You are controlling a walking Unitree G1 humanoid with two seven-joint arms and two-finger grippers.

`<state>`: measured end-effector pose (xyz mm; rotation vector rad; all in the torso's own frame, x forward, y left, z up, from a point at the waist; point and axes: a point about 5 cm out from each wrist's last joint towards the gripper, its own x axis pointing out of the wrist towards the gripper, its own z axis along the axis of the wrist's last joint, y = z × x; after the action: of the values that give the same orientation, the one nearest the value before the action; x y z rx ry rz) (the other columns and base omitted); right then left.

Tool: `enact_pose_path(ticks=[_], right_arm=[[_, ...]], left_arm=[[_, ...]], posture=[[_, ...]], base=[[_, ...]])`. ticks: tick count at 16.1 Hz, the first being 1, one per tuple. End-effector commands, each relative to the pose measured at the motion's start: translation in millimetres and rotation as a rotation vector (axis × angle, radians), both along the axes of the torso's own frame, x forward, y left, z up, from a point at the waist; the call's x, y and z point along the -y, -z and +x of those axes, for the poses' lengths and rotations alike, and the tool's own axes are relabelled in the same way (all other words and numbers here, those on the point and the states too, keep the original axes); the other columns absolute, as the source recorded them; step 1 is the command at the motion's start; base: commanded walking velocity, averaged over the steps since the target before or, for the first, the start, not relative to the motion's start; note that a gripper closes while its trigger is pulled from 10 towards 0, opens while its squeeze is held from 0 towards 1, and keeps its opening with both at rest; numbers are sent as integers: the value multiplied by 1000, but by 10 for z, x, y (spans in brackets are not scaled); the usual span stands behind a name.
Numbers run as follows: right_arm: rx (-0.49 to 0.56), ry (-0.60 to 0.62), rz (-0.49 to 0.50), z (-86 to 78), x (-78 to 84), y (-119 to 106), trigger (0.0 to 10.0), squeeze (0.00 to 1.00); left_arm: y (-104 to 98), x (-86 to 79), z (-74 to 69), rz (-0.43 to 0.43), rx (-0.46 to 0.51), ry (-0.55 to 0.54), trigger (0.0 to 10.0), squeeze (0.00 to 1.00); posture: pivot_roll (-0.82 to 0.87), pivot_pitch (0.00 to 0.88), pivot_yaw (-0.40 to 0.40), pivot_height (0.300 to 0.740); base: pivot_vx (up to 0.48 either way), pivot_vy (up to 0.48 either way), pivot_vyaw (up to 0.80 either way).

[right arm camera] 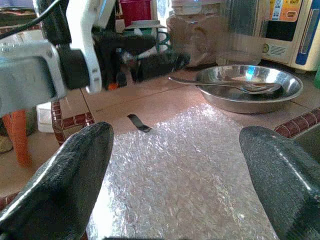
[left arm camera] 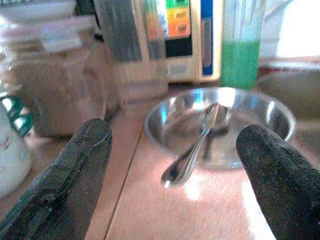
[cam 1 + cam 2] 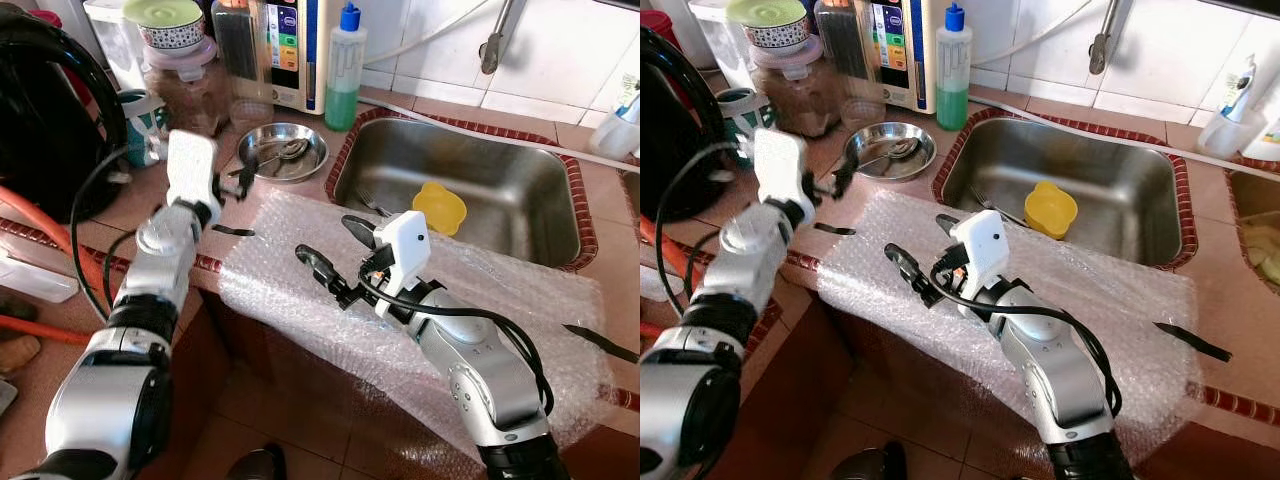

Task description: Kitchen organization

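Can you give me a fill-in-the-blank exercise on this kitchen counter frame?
1. The spoon rests in the steel ____, its handle over the rim.
2. The yellow cup sits inside the ____.
3. The right gripper hovers above a sheet of ____ wrap.
4. The left gripper faces the spoon with fingers ____.

Missing words: bowl; sink; bubble; open

The tiled counter (image 3: 140, 200) carries bubble wrap (image 3: 500, 300), a steel bowl (image 3: 283, 152), jars and a soap bottle (image 3: 344, 70).

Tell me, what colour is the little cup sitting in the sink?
Yellow cup, clearest in the right eye view.
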<state>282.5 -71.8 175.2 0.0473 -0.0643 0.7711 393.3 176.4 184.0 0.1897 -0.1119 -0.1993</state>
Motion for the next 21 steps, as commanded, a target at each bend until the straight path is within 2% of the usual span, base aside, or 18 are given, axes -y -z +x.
enact_pose_path(ticks=[1,2,3,4,7,15,16,17,18,19,21], right_arm=[[22,-10,0,-11,-5,-59,10000,4],[22,-9,-1,-12,-2,-59,10000,4],[21,-6,-2,-19,7,-58,10000,4],[21,-5,-2,-21,9,-59,10000,0],[22,-3,-1,-23,11,-63,10000,4],[26,13,-3,-32,33,-91,10000,4],[27,15,-3,-34,37,-96,10000,4],[27,18,-3,-35,42,-100,10000,4],[28,24,-3,-39,48,-106,10000,8],[27,26,-4,-44,52,-106,10000,4],[26,29,-5,-55,58,-108,10000,0]], left_arm=[[34,-61,-13,50,1,-28,10000,1000],[50,-66,-18,73,0,-31,10000,1000],[107,-87,-25,152,-12,-52,10000,969],[126,-92,-26,212,-12,-57,10000,0],[159,-68,-21,308,-21,-35,10000,0],[176,68,45,382,-53,-26,10000,0],[171,81,51,385,-55,-23,8902,0],[168,93,56,385,-56,-21,4627,0],[174,108,60,389,-65,-16,1647,0],[182,122,63,396,-75,-7,0,0],[195,149,64,428,-84,12,0,0]], posture=[[-3,96,15,740],[-3,96,15,740],[-10,100,17,740],[-13,101,17,740],[-15,105,17,740],[-35,113,18,740],[-41,114,19,740],[-44,117,21,740],[-48,120,23,740],[-49,121,24,740],[-54,124,26,740]], base=[[0,0,0],[0,0,0],[0,0,0],[0,0,0],[0,0,0],[0,0,0],[0,0,0],[0,0,0],[0,0,0],[0,0,0],[0,0,0]])
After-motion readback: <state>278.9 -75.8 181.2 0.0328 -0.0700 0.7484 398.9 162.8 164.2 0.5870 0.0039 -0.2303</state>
